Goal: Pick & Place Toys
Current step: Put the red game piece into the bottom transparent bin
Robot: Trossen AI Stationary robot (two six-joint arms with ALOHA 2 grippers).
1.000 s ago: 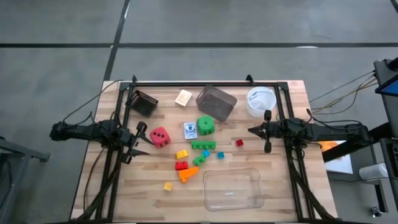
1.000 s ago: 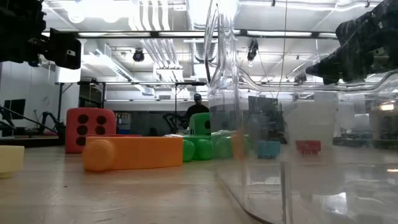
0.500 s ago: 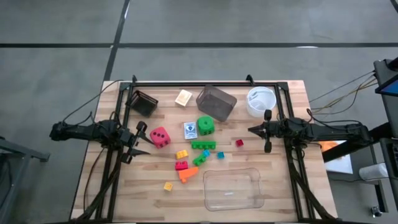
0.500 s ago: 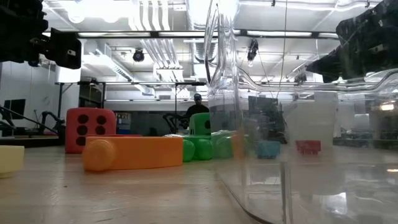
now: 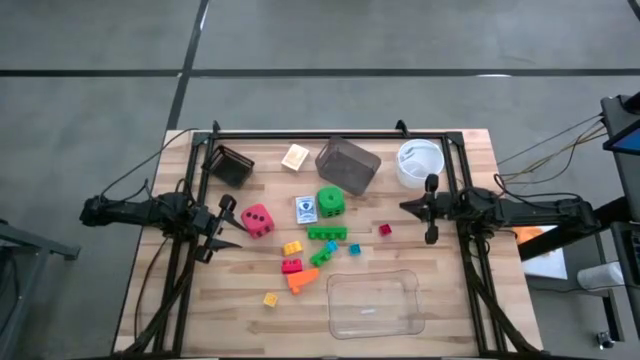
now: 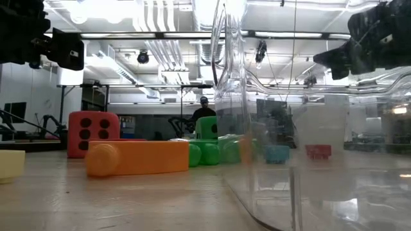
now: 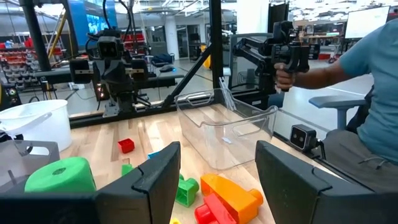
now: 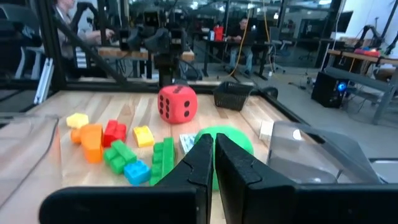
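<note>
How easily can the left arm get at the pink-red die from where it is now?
Probably easily. The left gripper stands open just beside the pink-red die, with bare table between them and no other toy in that gap.

Both arms are matte black, built of slim jointed segments with thin black cables trailing off them. The left gripper (image 7: 217, 180) has two broad, flat, angular dark fingers; the right gripper (image 8: 214, 163) has the same kind.
</note>
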